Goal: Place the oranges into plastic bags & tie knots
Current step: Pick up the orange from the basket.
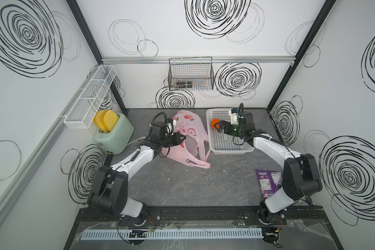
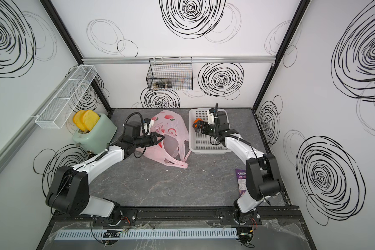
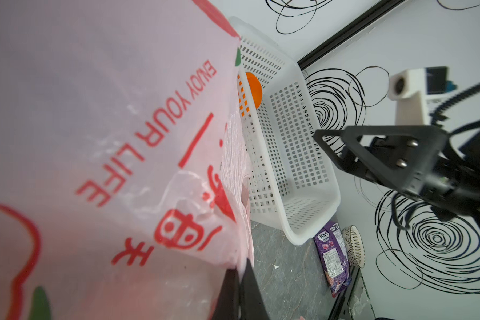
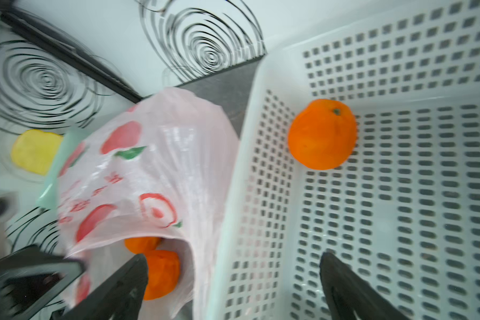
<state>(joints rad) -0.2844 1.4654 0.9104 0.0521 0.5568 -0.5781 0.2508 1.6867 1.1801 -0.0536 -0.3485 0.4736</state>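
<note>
Left gripper [image 1: 183, 138]: clamped on the pink bag [image 1: 191, 127] rim, frame centre.
Bagged oranges [image 4: 161, 274]: two are seen inside.
Right gripper [image 1: 217, 126]: spread wide, empty, above the white basket [image 1: 230, 150].
Remaining orange [image 4: 322, 133]: lies unbagged in the basket, right of centre.
Tying: judged not yet done.

In a top view, a green toaster [image 1: 114, 136] holding two toast slices [image 1: 107, 122] stands at left. A white basket [image 1: 224, 142] is right of centre, and a purple packet [image 1: 266, 181] is at lower right.
</note>
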